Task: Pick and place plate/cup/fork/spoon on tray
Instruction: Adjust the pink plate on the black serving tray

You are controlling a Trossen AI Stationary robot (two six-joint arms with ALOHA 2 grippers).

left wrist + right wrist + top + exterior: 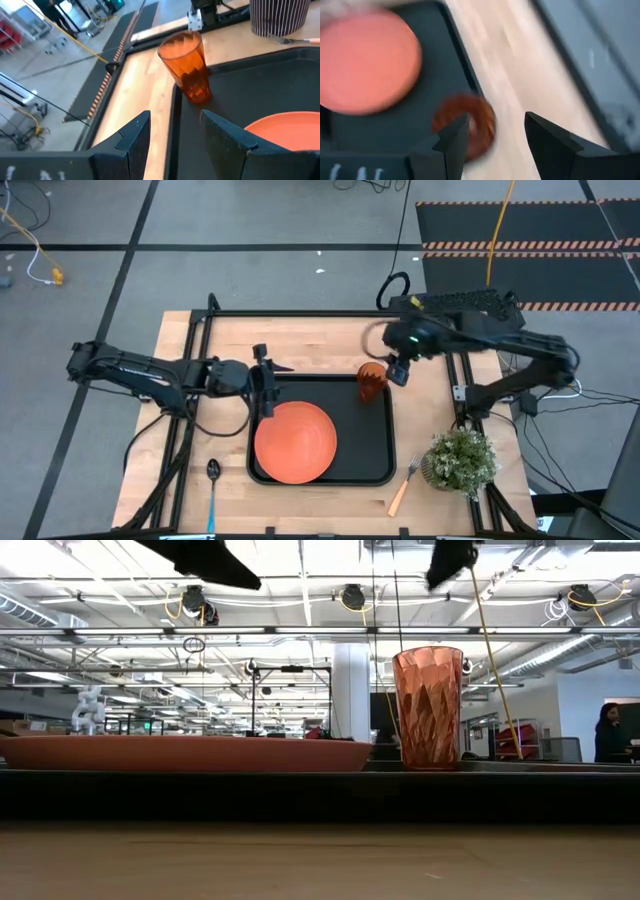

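One cup (371, 383) upright in the tray's (385, 450) corner, just under the right end effector (398, 372) (fingers spread, empty).

Light wood table top (320, 345) on a black metal frame (210, 315). Grey floor (250, 220) around it, crossed by dark tape lines. At 1 to 2 o'clock of the table, black ribbed mats (520, 225) edged with orange-striped strips (530, 248); a yellow cable (500, 220) runs over them. White and yellow cable (35, 255) on the floor at 10 o'clock. Small potted plant (460, 460) on the table at 4 o'clock, in a striped pot (277, 15). Low view: open hall, white ceiling with pipes and strip lights (300, 600), white column (350, 690), racks far back, a person (608, 735) at 3 o'clock.
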